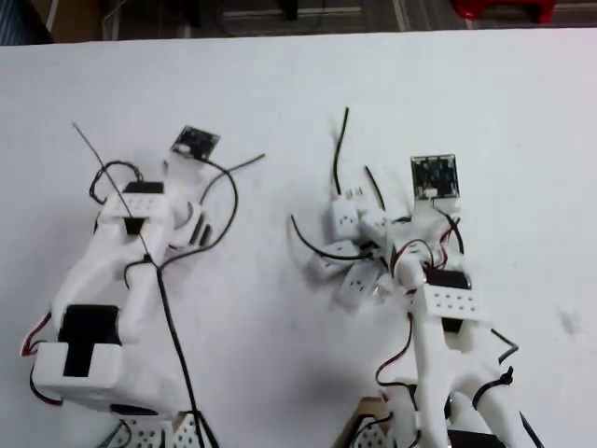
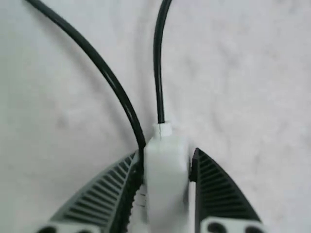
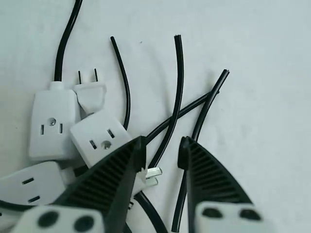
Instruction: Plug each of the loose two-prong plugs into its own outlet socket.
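Observation:
My left gripper (image 2: 167, 155) is shut on a narrow white plug (image 2: 165, 184), whose black cord (image 2: 157, 63) runs away over the table. In the high view this gripper (image 1: 187, 224) sits left of centre, well apart from the socket cluster (image 1: 347, 245). My right gripper (image 3: 163, 145) is open above that cluster, with black cords (image 3: 177, 87) crossing between its fingers. Below it lie three white sockets (image 3: 48, 121) (image 3: 99, 136) (image 3: 29, 182). A loose white plug (image 3: 91, 94) lies beside them, prongs pointing away. Another plug's metal prongs (image 3: 153, 174) stick out beside one finger.
The white table (image 1: 280, 84) has free room between the arms and toward its far edge. A black cord loop (image 1: 224, 201) lies by the left gripper. Short cord ends (image 1: 340, 140) fan out beyond the cluster. A red object (image 1: 504, 9) stands past the far edge.

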You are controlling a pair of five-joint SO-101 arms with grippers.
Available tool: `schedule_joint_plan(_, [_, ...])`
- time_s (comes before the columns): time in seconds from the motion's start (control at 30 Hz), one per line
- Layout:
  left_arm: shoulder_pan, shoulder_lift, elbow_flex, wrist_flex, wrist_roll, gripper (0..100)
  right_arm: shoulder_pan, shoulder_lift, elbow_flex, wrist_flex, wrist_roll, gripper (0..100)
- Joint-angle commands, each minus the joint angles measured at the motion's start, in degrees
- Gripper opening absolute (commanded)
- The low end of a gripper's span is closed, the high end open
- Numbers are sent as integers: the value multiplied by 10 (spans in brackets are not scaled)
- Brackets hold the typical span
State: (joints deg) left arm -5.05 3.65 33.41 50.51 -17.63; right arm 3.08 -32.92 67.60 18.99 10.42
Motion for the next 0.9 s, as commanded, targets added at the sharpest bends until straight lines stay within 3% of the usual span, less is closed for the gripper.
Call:
schedule_joint_plan(0.0, [-4,-2,-28,15,-6,45,-1,2,-4,-12,6,122])
schedule_joint_plan(0.27, [-1,-71,-113,187,-6,46,-1,2,-4,-12,6,122])
schedule_joint_plan(0.47, [36,-156,-113,250,-10,46,-1,2,-4,-12,8,122])
schedule_joint_plan(0.67, [27,-176,-84,257,-11,55,-1,2,-4,-12,9,122])
schedule_joint_plan(0.87, [-14,-159,17,187,-44,173,-1,2,-1,-12,11,122])
